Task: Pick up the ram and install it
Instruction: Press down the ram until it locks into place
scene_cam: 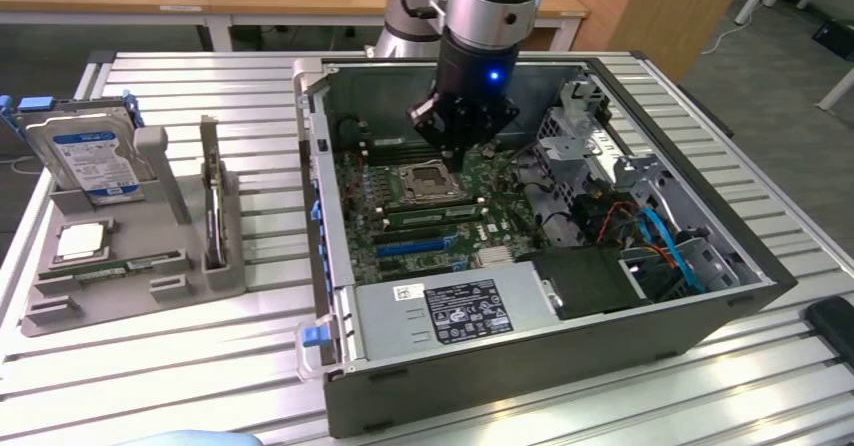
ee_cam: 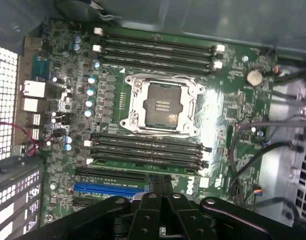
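We see one ram (scene_cam: 127,266) lying flat in the grey holder tray (scene_cam: 80,318), which sits by the desk (scene_cam: 200,386) edge on the exterior view's left. In the same tray are the square processor chip (scene_cam: 80,238) and an upright hard drive (scene_cam: 94,156). A pale strip (scene_cam: 427,210) in the memory slots (ee_cam: 148,150) beside the empty processor socket (ee_cam: 160,106) may be a second stick already seated, though we cannot tell for sure. The end effector (ee_cam: 160,185) is clenched with nothing visible between its tips. It hangs inside the open computer case (scene_cam: 534,366), low over the motherboard (ee_cam: 233,100) near those slots. We judge the work partly done at most, with the tray's stick not picked up.
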### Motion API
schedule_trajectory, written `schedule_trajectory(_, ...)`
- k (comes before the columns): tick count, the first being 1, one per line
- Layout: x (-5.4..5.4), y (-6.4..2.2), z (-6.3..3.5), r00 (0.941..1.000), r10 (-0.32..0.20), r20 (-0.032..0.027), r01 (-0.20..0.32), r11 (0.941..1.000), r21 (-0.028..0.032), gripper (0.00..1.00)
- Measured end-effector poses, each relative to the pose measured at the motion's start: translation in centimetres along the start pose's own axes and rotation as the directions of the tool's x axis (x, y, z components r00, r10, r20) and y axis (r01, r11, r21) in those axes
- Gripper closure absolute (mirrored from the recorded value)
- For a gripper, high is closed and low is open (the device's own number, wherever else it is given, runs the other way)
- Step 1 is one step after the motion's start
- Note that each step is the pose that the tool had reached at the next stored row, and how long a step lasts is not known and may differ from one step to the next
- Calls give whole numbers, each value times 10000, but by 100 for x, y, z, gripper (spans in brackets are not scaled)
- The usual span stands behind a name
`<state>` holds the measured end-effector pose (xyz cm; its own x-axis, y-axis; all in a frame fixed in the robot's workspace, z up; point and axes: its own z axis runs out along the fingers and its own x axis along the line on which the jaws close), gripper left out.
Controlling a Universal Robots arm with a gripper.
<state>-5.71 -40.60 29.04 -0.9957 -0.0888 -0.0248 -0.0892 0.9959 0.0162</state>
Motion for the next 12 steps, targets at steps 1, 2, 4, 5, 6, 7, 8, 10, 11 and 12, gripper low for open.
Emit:
schedule_trajectory(1, 0, 0, 0, 9999, 112, -4, -112, 9999, 27, 90)
schedule_trajectory(2, 0, 0, 0, 9997, 226, -9, -226, 9997, 55, 90)
schedule_trajectory(4, 0, 0, 0, 9989, 461, -16, -461, 9989, 112, 90)
schedule_trajectory(5, 0, 0, 0, 9984, 574, -20, -573, 9983, 140, 90)
schedule_trajectory(6, 0, 0, 0, 9977, 685, -23, -684, 9975, 167, 90)
schedule_trajectory(7, 0, 0, 0, 9968, 796, -26, -795, 9966, 192, 90)
schedule_trajectory(8, 0, 0, 0, 9962, 866, -28, -865, 9960, 207, 90)
schedule_trajectory(10, 0, 0, 0, 9962, 869, -31, -868, 9960, 207, 90)
schedule_trajectory(11, 0, 0, 0, 9962, 869, -31, -869, 9960, 207, 90)
schedule_trajectory(12, 0, 0, 0, 9962, 869, -31, -868, 9960, 207, 90)
